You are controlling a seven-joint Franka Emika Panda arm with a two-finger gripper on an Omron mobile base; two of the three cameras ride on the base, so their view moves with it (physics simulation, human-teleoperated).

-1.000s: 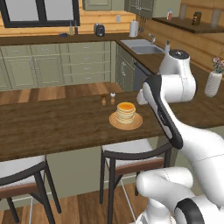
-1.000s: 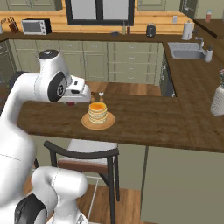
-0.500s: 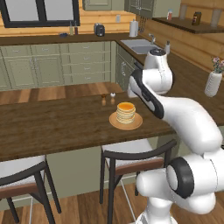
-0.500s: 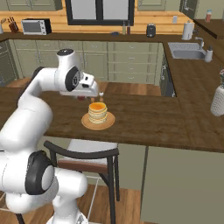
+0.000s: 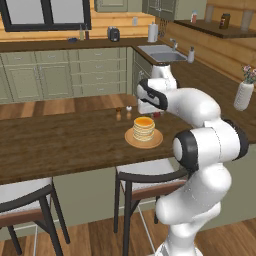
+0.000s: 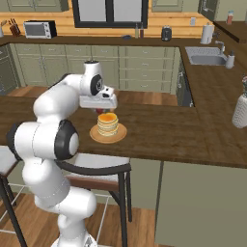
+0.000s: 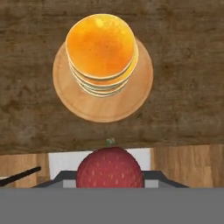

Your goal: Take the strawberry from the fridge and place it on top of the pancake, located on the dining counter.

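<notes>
- Gripper [image 6: 100, 112] is clamping the strawberry [image 7: 110, 167], hovering just short of the pancake [image 7: 101, 47].
- Releasing now is risking the berry missing and rolling off the counter [image 7: 183, 74].

Pancake [image 5: 143, 128] on dining counter [image 5: 60, 142], strawberry [image 7: 109, 168] just beside.

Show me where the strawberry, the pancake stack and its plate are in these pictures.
strawberry [image 7: 109, 168], hand view, middle of the red berry.
pancake [image 7: 100, 45], hand view, top face of the stack.
plate [image 7: 142, 83], hand view, bare right rim beside the stack.
</notes>
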